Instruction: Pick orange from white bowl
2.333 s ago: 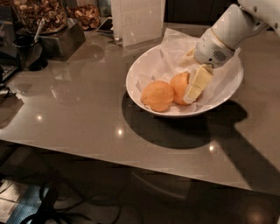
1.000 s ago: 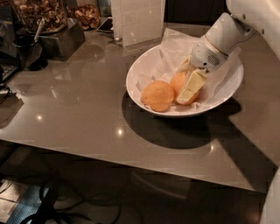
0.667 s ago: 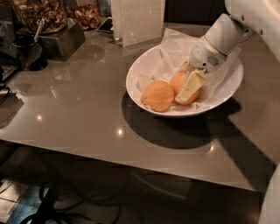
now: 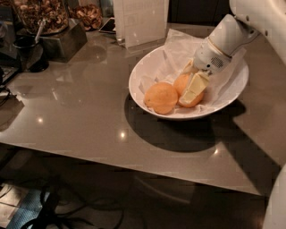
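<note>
One round orange point(image 4: 182, 83) beneath jaws

Gripper point(image 4: 190, 87) in white bowl point(image 4: 142, 77) covers the orange point(image 4: 179, 84) from its 3 o'clock side. Arm point(image 4: 232, 31) cut off at the 1 o'clock edge. Bowl's far rim hidden by paper point(image 4: 178, 44). Jars point(image 4: 40, 13) cropped at 11 o'clock.
</note>
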